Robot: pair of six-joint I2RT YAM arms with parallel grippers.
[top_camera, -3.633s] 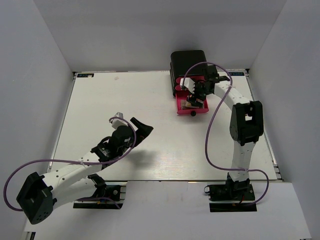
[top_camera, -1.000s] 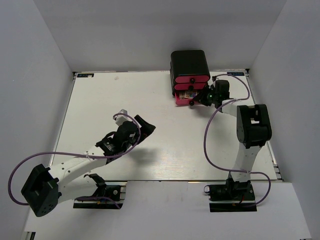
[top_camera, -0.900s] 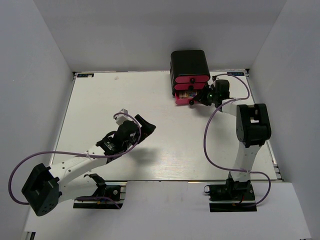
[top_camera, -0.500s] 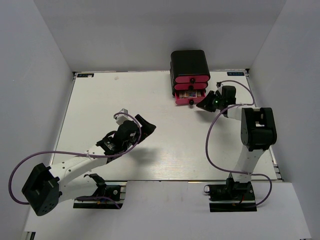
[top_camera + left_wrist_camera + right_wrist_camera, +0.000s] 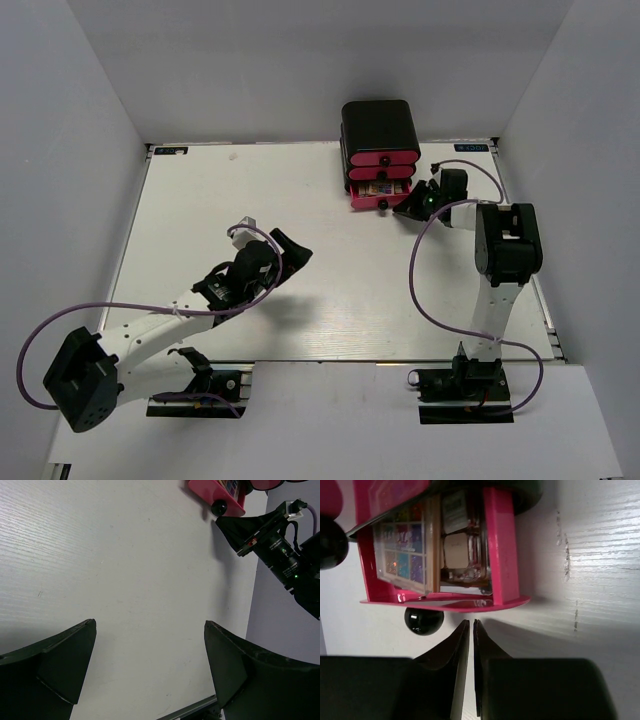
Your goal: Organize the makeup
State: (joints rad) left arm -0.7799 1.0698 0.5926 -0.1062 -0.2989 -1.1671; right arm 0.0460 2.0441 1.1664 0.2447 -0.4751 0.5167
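Black box is standing far right | bottom pink drawer is sitting part-way out | multicolour palette is lying inside, grid face showing, beside clear palette | right gripper is pressing fingers together, gripping nothing, just off drawer front | left gripper is spreading wide, empty.

Glossy pink drawer, seemingly plastic; matt table

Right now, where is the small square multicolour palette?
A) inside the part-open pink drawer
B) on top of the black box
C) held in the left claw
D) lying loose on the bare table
A: the right wrist view shows the small square multicolour palette lying inside the part-open pink drawer, with the shut right claw just in front of that drawer.
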